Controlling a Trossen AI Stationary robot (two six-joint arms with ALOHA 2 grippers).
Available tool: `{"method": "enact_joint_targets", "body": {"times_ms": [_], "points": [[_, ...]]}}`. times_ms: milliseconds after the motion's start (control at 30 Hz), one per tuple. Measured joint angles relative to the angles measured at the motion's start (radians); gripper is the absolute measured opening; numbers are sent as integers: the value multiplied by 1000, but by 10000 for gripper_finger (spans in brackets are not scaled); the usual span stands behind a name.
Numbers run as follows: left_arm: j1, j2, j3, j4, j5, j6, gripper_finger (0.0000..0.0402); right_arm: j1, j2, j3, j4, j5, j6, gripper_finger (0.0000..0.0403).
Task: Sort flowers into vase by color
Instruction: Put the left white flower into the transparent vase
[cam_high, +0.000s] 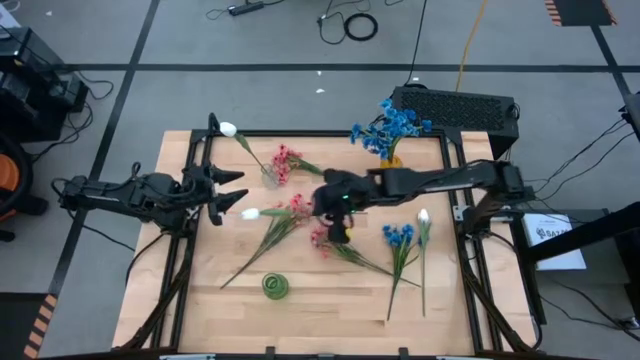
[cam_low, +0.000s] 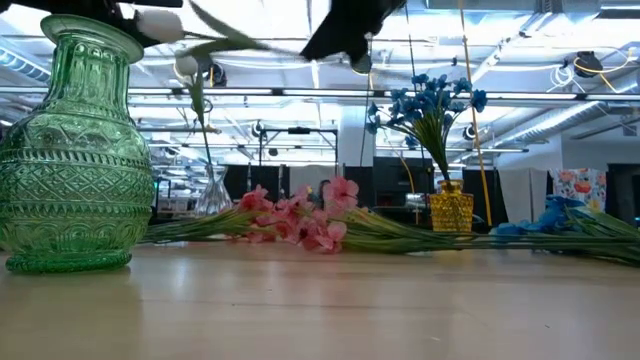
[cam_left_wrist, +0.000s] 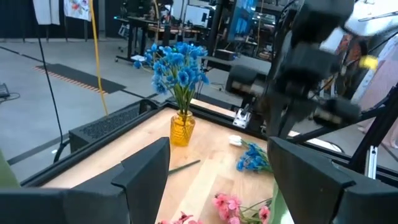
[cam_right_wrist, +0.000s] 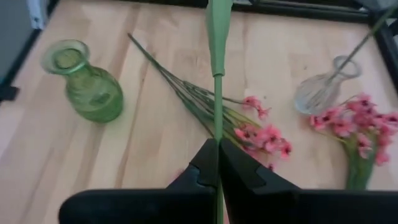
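A long thin green-stemmed artificial sprig with a white blossom (cam_high: 252, 213) is pinched at its stem by the right hand (cam_right_wrist: 218, 163), pressed together above the middle of the wooden counter (cam_high: 320, 300). The left hand (cam_high: 232, 190) is held spread at the counter's left side, near the white bud. The sprig is judged light and whippy, its blossom end likely to droop, so it is best gripped on the stem rather than the head.

Blue flowers (cam_high: 390, 127) upright in yellow vase (cam_high: 391, 156), far worktop edge. White sprig (cam_high: 238, 137) leaning in clear vase (cam_high: 270, 175). Pink sprigs (cam_high: 296, 210) lying mid-worktop. Loose blue sprig (cam_high: 398, 236) and white bud (cam_high: 423, 217) flat, right side. Green vase (cam_high: 275, 286) empty, near edge.
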Motion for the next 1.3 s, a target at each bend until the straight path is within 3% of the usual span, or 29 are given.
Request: {"method": "enact_joint_targets", "body": {"times_ms": [167,300,500,667,833,933,1133,1300], "points": [[0,0,0,-2,0,-1,273,-14,-154,-144,50,2,36,0],[0,0,0,-2,0,-1,273,-11,-285,-336,248,-1,83,0],[0,2,0,2,0,-4,273,-12,-399,-629,775,-26,150,0],[0,49,0,46,8,-4,273,-12,-368,-780,1283,-50,171,0],[0,168,0,207,82,28,273,-12,-254,-787,1669,-47,185,0],[0,258,0,326,113,84,274,-12,-162,-750,1811,-44,185,0],[-1,424,0,480,217,127,308,-12,23,-582,1825,-45,172,0],[-18,518,-1,575,225,128,342,-12,137,-454,1821,-47,161,0]]}}
